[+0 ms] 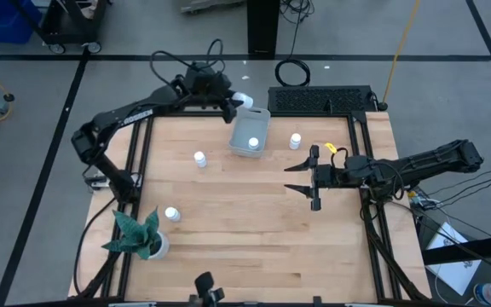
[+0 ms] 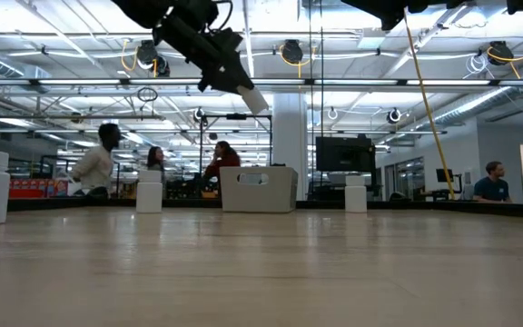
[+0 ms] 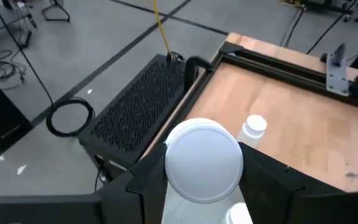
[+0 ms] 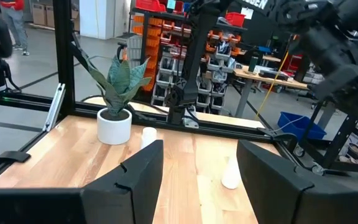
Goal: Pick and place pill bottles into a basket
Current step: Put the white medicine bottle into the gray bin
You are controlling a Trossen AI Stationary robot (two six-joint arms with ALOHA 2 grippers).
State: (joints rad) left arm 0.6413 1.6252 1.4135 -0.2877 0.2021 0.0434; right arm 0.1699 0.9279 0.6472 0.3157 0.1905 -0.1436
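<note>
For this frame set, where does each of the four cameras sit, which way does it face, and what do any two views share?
High: overhead, straight down; both arms, left gripper holding a pill bottle over the basket.
Low: table height, facing the room; left arm overhead, basket.
Left wrist: past its fingers, held bottle.
Right wrist: past open right gripper, plant.
Shared: high and low both show basket and held bottle.

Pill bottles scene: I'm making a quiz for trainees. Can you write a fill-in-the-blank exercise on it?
1. The left gripper holds a pill bottle above the far edge of the ____.
2. One bottle already lies ____ the basket.
3. The number of bottles standing on the table is ____.
4. The right gripper is open and holds ____.

Missing words: basket; inside; three; nothing
</note>
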